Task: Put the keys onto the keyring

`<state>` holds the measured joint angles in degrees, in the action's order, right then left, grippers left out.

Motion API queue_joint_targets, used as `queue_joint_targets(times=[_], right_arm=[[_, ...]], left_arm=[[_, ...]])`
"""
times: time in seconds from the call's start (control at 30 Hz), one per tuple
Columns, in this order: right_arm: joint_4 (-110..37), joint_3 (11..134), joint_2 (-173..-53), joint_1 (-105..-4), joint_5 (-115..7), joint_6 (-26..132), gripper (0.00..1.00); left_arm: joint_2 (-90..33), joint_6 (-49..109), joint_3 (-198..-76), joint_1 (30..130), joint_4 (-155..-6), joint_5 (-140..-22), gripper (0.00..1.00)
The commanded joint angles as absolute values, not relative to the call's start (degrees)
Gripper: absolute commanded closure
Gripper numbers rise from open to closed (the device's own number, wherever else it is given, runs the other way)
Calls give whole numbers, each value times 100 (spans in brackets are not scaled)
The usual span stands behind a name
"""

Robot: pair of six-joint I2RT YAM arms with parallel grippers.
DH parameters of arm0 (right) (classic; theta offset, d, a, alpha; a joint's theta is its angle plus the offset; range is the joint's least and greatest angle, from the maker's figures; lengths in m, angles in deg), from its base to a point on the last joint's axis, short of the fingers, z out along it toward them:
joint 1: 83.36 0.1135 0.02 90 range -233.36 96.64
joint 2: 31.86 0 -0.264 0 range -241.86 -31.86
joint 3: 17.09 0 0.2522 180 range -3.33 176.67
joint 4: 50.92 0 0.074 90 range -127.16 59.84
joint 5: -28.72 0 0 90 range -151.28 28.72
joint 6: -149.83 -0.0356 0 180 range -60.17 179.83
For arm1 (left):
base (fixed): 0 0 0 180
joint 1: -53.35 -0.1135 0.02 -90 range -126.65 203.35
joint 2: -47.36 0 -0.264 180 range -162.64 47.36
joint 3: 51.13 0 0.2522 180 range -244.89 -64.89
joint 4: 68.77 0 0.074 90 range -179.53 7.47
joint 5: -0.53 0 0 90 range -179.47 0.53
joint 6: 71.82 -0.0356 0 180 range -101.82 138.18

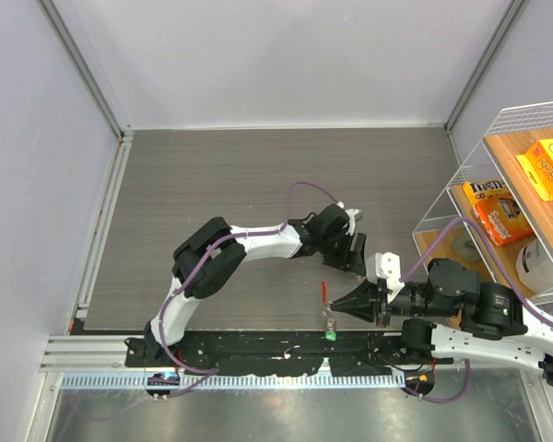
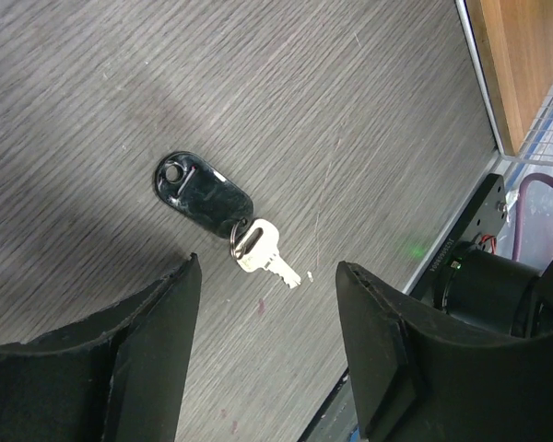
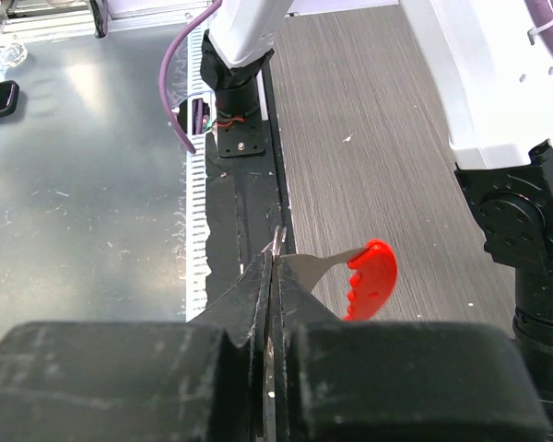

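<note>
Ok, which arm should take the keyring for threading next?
Left. The left gripper is open, with the fob and ring lying on the table just beyond its fingers. The right gripper is shut on the red key, so it likely brings the key while the left holds the ring.

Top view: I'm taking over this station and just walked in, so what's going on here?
The right end effector is shut on a red key, pinching its metal blade so the red head sticks out. The left end effector is open and hovers over a black fob lying on the table. The fob's ring already carries a silver key. A green key hangs from the right end effector too. The red key is not yet on the ring.
</note>
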<state>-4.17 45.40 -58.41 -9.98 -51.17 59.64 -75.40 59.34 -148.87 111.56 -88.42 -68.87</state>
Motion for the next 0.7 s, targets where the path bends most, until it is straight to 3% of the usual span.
queue_joint_targets(times=[0.0, 0.67], right_arm=[[-877, 4554, -5691, -971, -5179, 5886, 94], [-939, 4422, -5445, -980, -5152, 5886, 94]], left_arm=[[-7797, 5984, -14997, 11215, -9238, -6917, 36], [-8166, 6019, -15436, 11223, -9528, -7013, 52]])
